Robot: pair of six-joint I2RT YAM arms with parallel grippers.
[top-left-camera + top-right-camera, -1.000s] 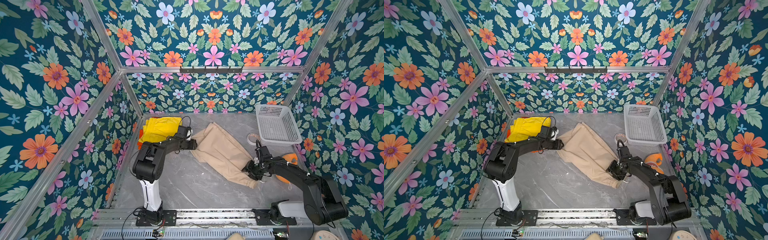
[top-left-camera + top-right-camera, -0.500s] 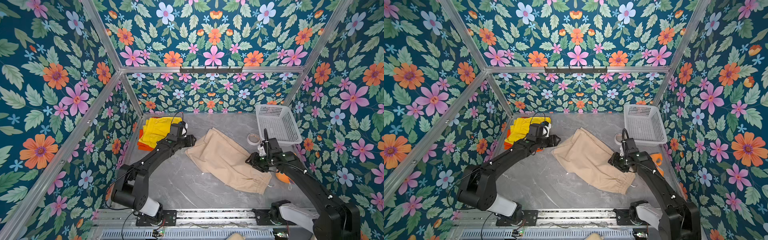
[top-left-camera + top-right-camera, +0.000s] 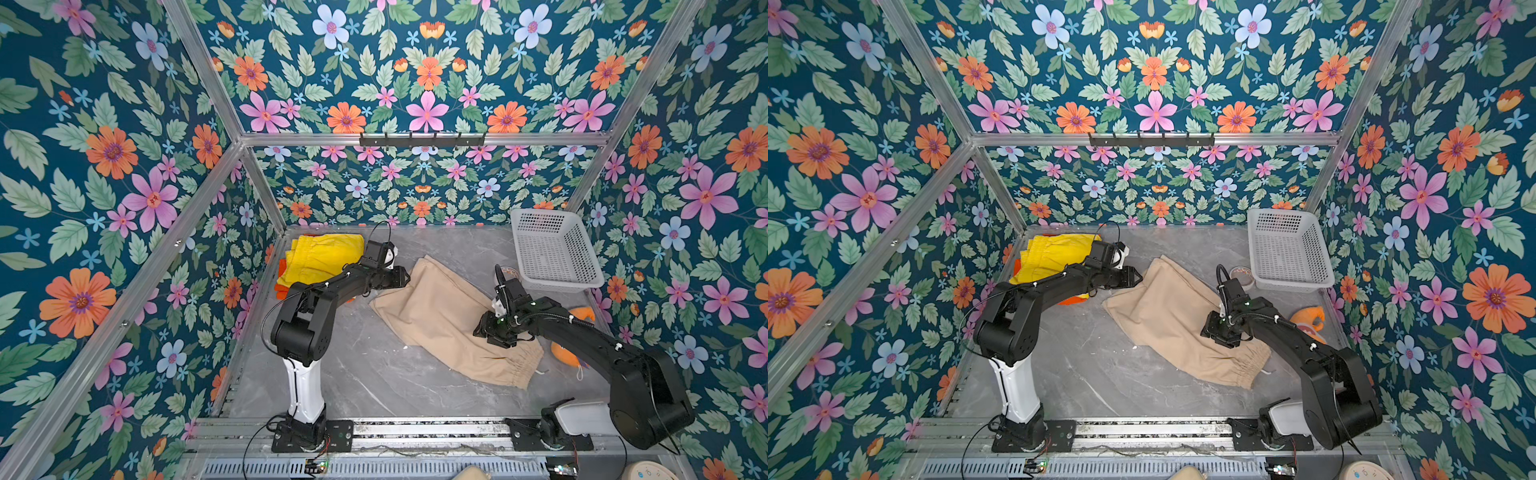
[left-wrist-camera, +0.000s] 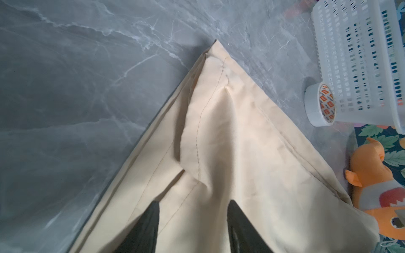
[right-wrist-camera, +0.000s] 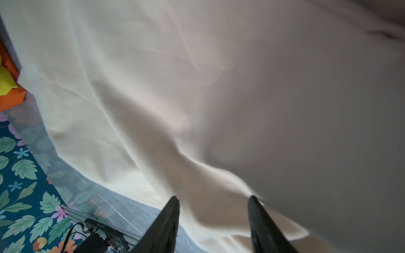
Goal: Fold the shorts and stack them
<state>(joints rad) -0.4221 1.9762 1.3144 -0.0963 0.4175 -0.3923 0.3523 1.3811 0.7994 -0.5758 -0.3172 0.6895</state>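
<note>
beige shorts (image 3: 440,316): centre of the floor in both top views, lying on a diagonal, elastic waist at lower right. Not yet on the stack. Main risk: the two arms lift unevenly, the cloth sags in the middle, and the fold comes out skewed or opens up.
basket (image 3: 559,280): upper right of the floor, near the shorts' far edge. A wide swing of the right arm could knock it.
yellow shorts (image 3: 324,257): folded, upper left of the floor, on top of the orange pair. Left arm's forearm crosses right over them, so a low pull-back could drag the top layer off.
orange shorts (image 3: 281,291): only an edge shows under the yellow. Same risk: the stack shifts if bumped.
plush toy (image 4: 370,173): right edge of the left wrist view, touching or just beside the shorts' edge. Could snag and ride along with the cloth.
left gripper (image 4: 194,201): jaws apart, cloth lying flat between the fingers, nothing pinched. If it closes on one layer only, the lower layer stays behind.
right gripper (image 5: 213,197): jaws apart with a ridge of cloth running between them. Not clamped yet. A loose bite would slip mid-lift.
tape roll (image 4: 320,105): beside the basket, close to the hem. Could get swept by the cloth.
</note>
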